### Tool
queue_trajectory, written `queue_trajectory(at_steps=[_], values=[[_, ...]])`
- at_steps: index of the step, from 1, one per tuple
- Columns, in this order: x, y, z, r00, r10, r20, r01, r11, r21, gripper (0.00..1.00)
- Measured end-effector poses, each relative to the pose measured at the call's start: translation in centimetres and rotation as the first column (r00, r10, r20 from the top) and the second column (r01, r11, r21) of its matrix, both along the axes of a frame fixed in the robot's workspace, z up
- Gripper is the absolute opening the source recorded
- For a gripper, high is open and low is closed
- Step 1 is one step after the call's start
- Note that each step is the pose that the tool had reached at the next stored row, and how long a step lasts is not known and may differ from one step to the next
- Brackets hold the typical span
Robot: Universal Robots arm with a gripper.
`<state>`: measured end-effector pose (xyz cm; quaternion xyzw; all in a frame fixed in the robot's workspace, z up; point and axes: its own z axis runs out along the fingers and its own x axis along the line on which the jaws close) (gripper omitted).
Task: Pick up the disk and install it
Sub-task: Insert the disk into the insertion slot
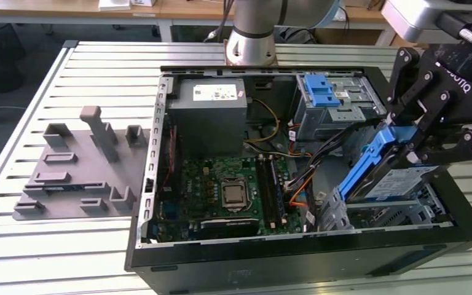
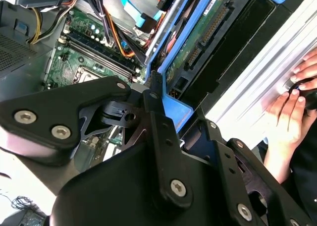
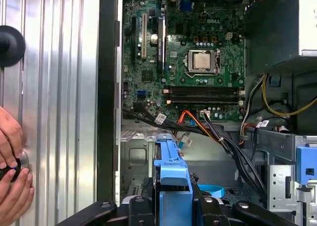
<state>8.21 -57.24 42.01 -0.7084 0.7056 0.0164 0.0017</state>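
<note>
While the disk [image 1: 390,182] hangs tilted over the drive bay [image 1: 383,215] at the corner of the open computer case [image 1: 302,253] on the exterior view's right, the hand [image 1: 415,142] is clenched on its blue-framed upper end. The case sits on the slatted worktop [image 1: 47,246] — disk and bay are very close, and I cannot tell if they touch.

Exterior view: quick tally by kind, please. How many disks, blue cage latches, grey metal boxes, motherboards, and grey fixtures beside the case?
disk: 1
blue latch: 1
grey metal box: 1
motherboard: 1
grey fixture: 1
Total: 5
</note>
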Motion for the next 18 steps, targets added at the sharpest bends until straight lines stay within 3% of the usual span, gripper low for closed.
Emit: queue_trajectory(at_steps=[18], values=[[0.00,0.00,-2.10,1.0000,0.000,0.0000,0.000,1.0000,0.0000,0.36]])
